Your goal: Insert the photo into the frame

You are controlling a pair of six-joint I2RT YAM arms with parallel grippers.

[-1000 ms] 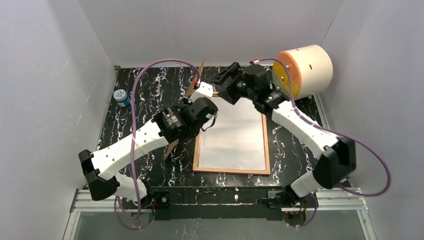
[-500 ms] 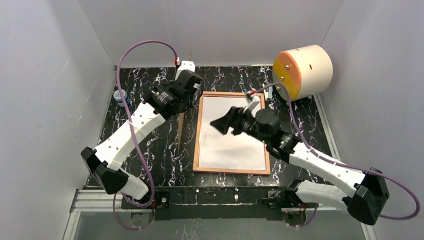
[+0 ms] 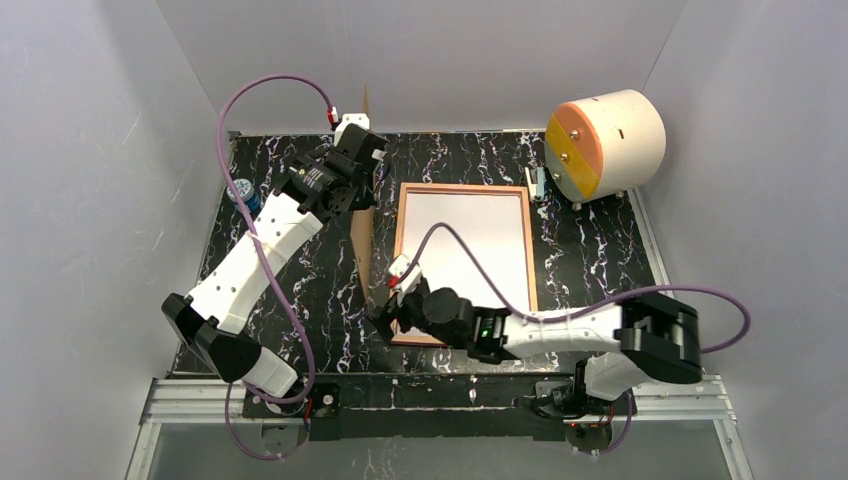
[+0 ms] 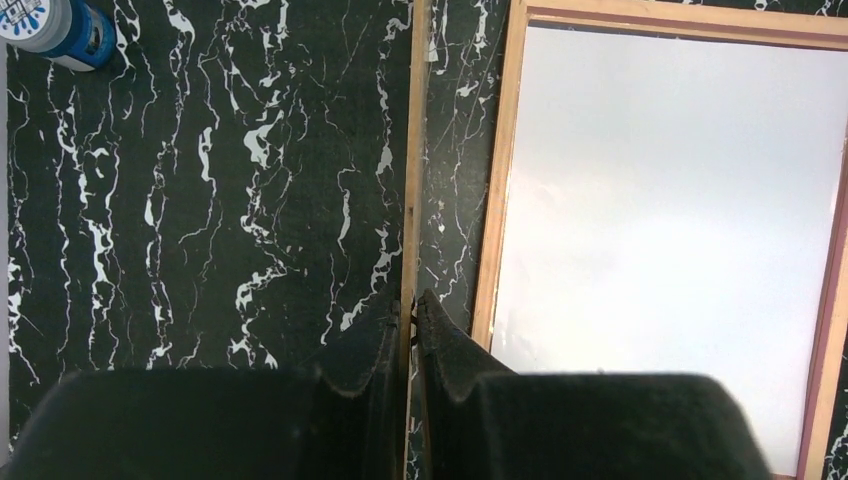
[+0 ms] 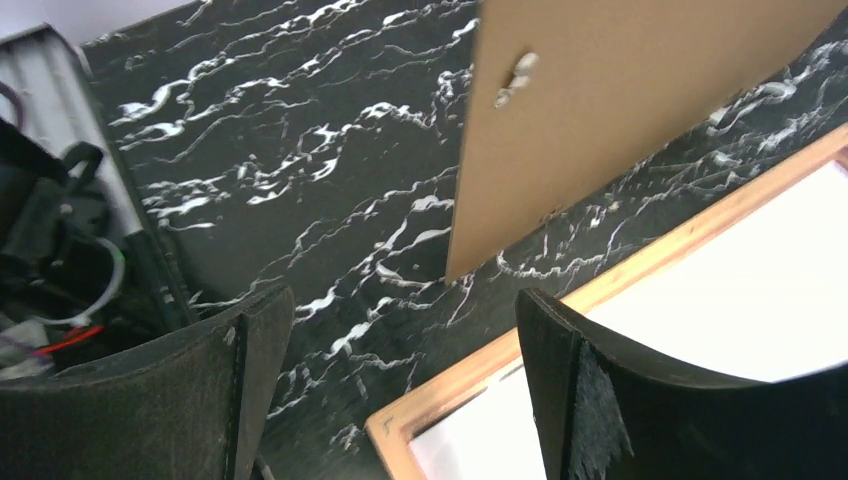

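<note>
Likely we take the light, limp photo [image 3: 465, 245] by an edge; left gripper [image 4: 408, 302] pinches the backing board [image 5: 620, 110], right gripper [image 5: 400, 335] gapes empty

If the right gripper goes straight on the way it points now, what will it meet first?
Most likely the brown backing board: that is what hangs just ahead of the open right gripper. The black table lies well below, but depth is unclear.

A backing board [image 3: 361, 250] stands on edge just left of the frame [image 3: 463, 187], pinched by the left gripper [image 4: 409, 305], walling off that side. The right gripper [image 5: 400, 300] (jaws wide) crowds the frame's near-left corner; right of the frame the table [image 3: 590, 260] gives open passage.
</note>
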